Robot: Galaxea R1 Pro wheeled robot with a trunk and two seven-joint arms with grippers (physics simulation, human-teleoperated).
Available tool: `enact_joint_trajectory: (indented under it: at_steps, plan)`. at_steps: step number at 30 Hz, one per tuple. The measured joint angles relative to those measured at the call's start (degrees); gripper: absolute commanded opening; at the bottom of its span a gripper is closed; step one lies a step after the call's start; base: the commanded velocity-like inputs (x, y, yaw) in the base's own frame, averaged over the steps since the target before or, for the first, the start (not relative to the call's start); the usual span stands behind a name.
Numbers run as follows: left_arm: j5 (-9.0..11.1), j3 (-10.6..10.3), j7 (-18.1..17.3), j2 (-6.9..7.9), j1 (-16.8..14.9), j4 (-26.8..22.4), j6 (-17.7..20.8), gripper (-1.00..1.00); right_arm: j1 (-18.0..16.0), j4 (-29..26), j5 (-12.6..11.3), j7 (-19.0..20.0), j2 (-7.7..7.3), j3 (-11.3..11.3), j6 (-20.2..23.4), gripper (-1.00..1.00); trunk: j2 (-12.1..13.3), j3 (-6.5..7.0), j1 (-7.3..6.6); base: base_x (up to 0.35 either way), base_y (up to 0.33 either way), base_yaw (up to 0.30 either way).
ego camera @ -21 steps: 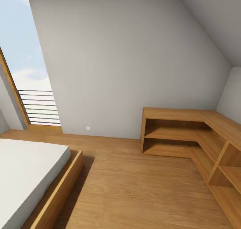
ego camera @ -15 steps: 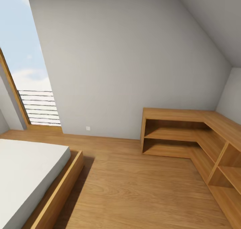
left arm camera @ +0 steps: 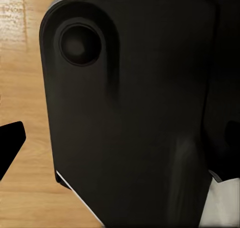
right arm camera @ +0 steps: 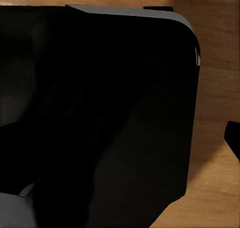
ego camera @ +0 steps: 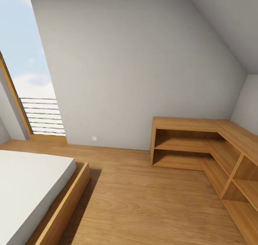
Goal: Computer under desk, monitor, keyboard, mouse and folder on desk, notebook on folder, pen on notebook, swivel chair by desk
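The desk, computer, monitor, keyboard, mouse, folder, notebook, pen and swivel chair are all out of view. The head view looks into a bedroom corner with a grey wall and a sloped ceiling. In the left wrist view a black part of my own body (left arm camera: 140,113) hangs over the wooden floor, with a black wedge at the frame edge (left arm camera: 10,148) that may be a fingertip. The right wrist view has the same black body (right arm camera: 100,118) and a small dark tip (right arm camera: 233,138) at its edge.
A low bed (ego camera: 28,191) with a white mattress and wooden frame stands at the near left. A tall window (ego camera: 25,76) with a railing is at the far left. A wooden L-shaped open shelf unit (ego camera: 200,144) runs along the right corner. Wooden floor (ego camera: 143,202) lies between them.
The whole head picture has slid down a few pixels, so the camera has moved slightly. Nothing in the room has moved.
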Motion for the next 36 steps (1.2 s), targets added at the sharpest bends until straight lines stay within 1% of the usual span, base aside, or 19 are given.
enact_joint_trajectory:
  at_steps: [8, 19, 20, 21, 23, 24, 27, 29, 31, 33, 36]
  plan:
    - [0.0, 0.0, 0.0, 0.33, 0.0, -0.1, -0.1, 1.0, 0.0, 0.0, 0.1, 0.1, 0.03, 0.1, -2.8, 1.0, 3.2, 1.44, -1.76, 0.0, 0.0, 0.0]
    - [0.0, 0.0, 0.0, 0.49, 0.0, -0.2, -0.4, 1.0, 0.0, 0.0, 0.4, 0.1, -0.05, 0.1, -2.8, 1.0, 7.6, 3.41, -4.17, 0.0, 0.0, 0.0]
    - [0.0, 0.0, 0.0, 0.52, 0.0, -0.2, -0.6, 1.0, 0.0, 0.0, 0.4, 0.1, -0.05, 0.1, -2.8, 1.0, 8.0, 3.59, -4.39, 0.0, 0.0, 0.0]
    - [0.0, 0.0, 0.0, 0.65, 0.0, -0.2, -2.9, 1.0, 0.0, 0.0, 0.4, 0.1, -0.08, 0.1, -2.8, 1.0, 8.4, 3.77, -4.61, 0.0, 0.0, 0.0]
    - [0.0, 0.0, 0.0, 0.95, 0.0, -0.2, -4.9, 1.0, 0.0, -0.1, 0.4, 0.1, -0.14, 0.1, -2.8, 1.0, 9.2, 4.13, -5.05, 0.0, 0.0, 0.0]
    - [0.0, 0.1, 0.1, 1.4, 0.0, -0.2, -6.6, 1.0, 0.0, -0.1, 0.4, 0.0, -0.21, 0.1, -2.9, 1.0, 9.6, 4.31, -5.27, 0.0, 0.0, 0.0]
    - [0.0, 0.1, 0.1, 1.66, 0.0, -0.9, -7.3, 1.0, 0.0, -0.3, 0.4, -0.1, -0.24, 0.0, -3.2, 1.0, 10.8, 4.85, -5.93, 0.0, 0.0, 0.0]
    - [0.0, 0.1, 0.2, 1.73, 0.0, -3.6, -7.4, 1.0, 0.0, -1.4, 0.1, -0.2, -0.25, -0.2, -5.1, 1.0, 11.6, 5.21, -6.37, 0.0, 0.0, 0.0]
    - [0.2, 0.1, 0.2, 1.77, 0.0, -5.1, -7.5, 1.0, 0.0, -1.9, 0.1, -0.2, -0.24, -0.3, -6.7, 1.0, 12.4, 5.57, -6.81, 0.0, 0.0, 0.0]
    - [1.5, 0.2, 0.3, 1.92, 0.0, -9.5, -7.5, 1.0, 0.0, -2.8, 0.0, -0.3, -0.24, -0.3, -10.7, 1.0, 13.2, 5.94, -7.25, 0.0, 0.0, 0.0]
    - [2.5, 0.3, 0.3, 1.95, 0.0, -13.6, -7.5, 1.0, 0.0, -4.6, -0.1, -0.3, -0.23, -0.3, -13.6, 1.0, 14.4, 6.47, -7.91, 0.0, 0.0, 0.0]
